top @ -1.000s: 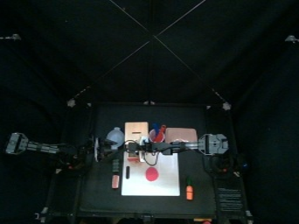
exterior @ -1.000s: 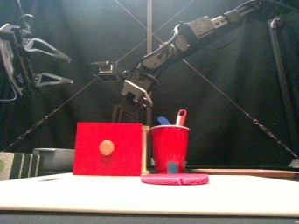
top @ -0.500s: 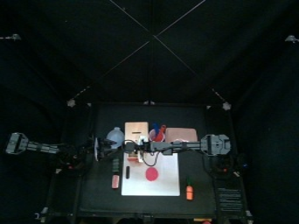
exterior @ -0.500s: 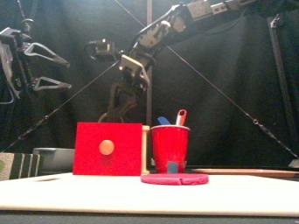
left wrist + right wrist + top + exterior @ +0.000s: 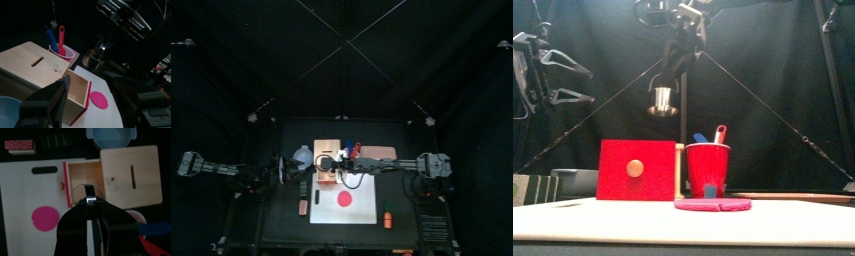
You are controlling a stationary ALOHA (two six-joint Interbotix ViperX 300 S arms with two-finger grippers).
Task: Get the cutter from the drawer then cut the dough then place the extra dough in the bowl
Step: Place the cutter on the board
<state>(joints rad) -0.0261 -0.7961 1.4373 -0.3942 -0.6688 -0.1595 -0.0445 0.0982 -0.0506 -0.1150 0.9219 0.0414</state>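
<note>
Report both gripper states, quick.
Left gripper: open, holding nothing.
Right gripper: shut on the cutter, which hangs below it.

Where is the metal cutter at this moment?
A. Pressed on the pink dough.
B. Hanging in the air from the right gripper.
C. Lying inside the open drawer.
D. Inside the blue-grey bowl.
B: in the front view the cutter hangs from the right gripper, high above the red drawer front.
</note>
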